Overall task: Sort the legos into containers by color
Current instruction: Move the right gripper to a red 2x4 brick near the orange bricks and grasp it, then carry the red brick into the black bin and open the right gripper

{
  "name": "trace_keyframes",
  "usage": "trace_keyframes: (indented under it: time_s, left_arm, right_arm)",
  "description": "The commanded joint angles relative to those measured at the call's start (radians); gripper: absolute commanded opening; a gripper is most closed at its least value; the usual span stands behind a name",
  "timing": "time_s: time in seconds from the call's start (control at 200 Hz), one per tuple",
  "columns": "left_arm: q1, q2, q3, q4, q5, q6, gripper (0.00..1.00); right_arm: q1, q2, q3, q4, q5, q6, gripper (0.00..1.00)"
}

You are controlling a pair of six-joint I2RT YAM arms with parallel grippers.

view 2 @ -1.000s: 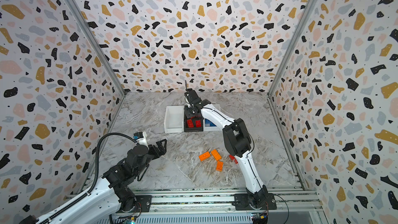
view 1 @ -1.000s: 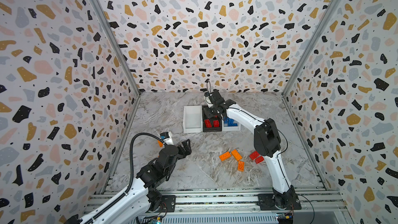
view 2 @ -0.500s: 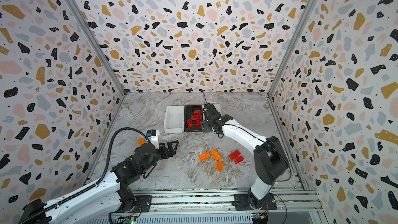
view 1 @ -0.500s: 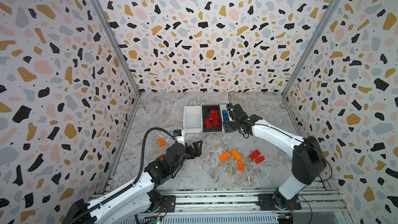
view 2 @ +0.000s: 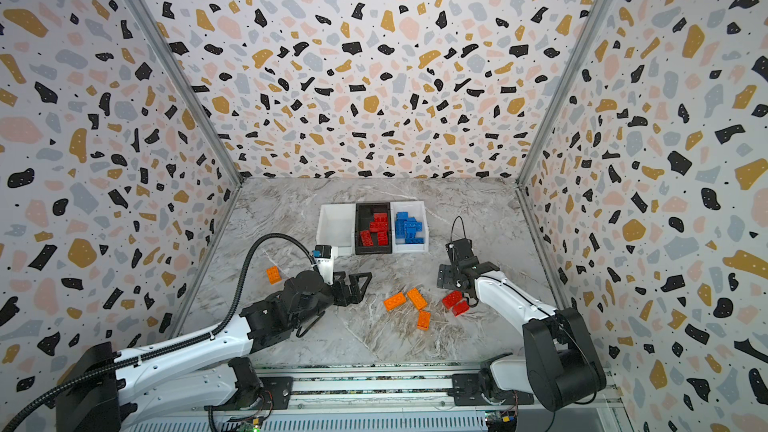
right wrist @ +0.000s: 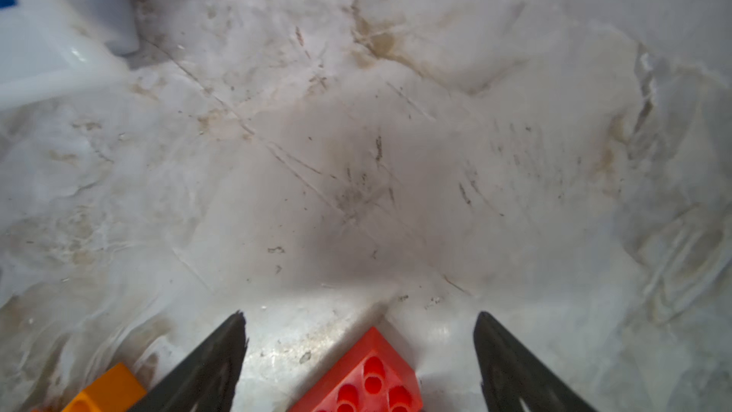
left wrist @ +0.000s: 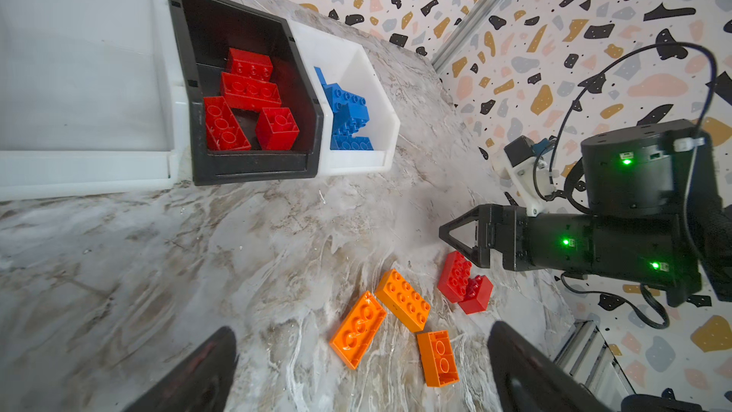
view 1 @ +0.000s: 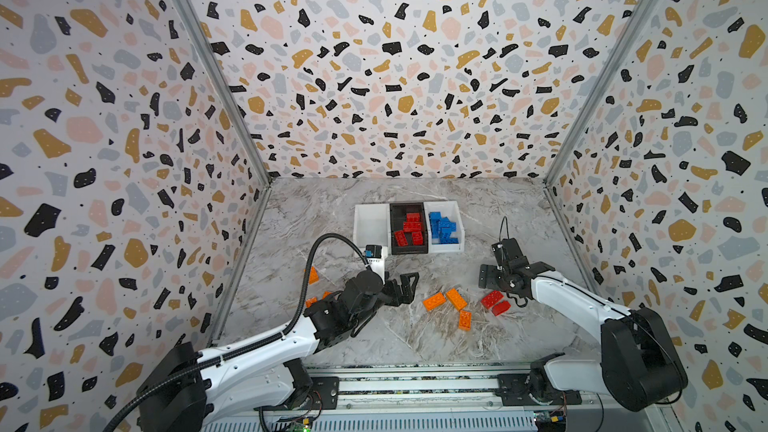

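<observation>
Hovering low over the marble tabletop, your right gripper has its claw spread wide and empty. A red brick shows between the fingers, lying flat with its studs up, set back from the tips. A smaller red brick touches it on the side toward the tabletop's near edge; both lie toward the right edge. The open straddle looks like a line-up for a pinch across the larger brick. The tips seem to reach past it, so expect to draw back a little before you close, and mind the touching neighbour.

Your left gripper is likewise spread and carries nothing. It points at three orange bricks lying loose and flat around the middle of the tabletop, toward the near edge. More orange bricks lie by the left edge, partly hidden behind that arm in both top views.

The bins stand side by side in a row, touching, toward the middle of the far edge. The black bin in the centre holds the red bricks already sorted. The white bin on its right holds the blue ones. The other white bin on its left is bare, so it is presumably for orange. That bin is on the left arm's side, which would explain the split: left arm for orange, right arm for red.
</observation>
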Motion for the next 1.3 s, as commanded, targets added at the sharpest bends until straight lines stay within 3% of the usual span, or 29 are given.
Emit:
trace_keyframes:
  time_s: [0.0, 0.556, 0.871, 0.951, 1.146, 1.296]
  left_arm:
    - [-0.008, -0.025, -0.001, 0.038, -0.026, 0.005, 1.0]
    - [-0.009, -0.068, -0.007, -0.015, -0.067, 0.04, 1.0]
    - [-0.01, -0.098, -0.019, -0.037, -0.086, 0.041, 1.0]
    - [-0.01, -0.11, -0.021, -0.048, -0.099, 0.04, 1.0]
    - [-0.01, -0.144, -0.023, -0.08, -0.12, 0.037, 1.0]
    - [-0.01, -0.166, -0.026, -0.098, -0.137, 0.037, 1.0]
  right_arm:
    - [-0.002, -0.007, -0.015, 0.033, -0.057, 0.043, 0.9]
    - [0.156, -0.069, -0.092, -0.025, -0.097, 0.153, 0.87]
    - [0.238, 0.011, -0.074, -0.057, -0.066, 0.155, 0.84]
    - [0.246, 0.039, -0.065, -0.057, -0.052, 0.149, 0.79]
    - [0.265, 0.068, -0.017, -0.074, -0.016, 0.136, 0.52]
    - [0.29, 0.035, 0.063, -0.123, 0.026, 0.124, 0.48]
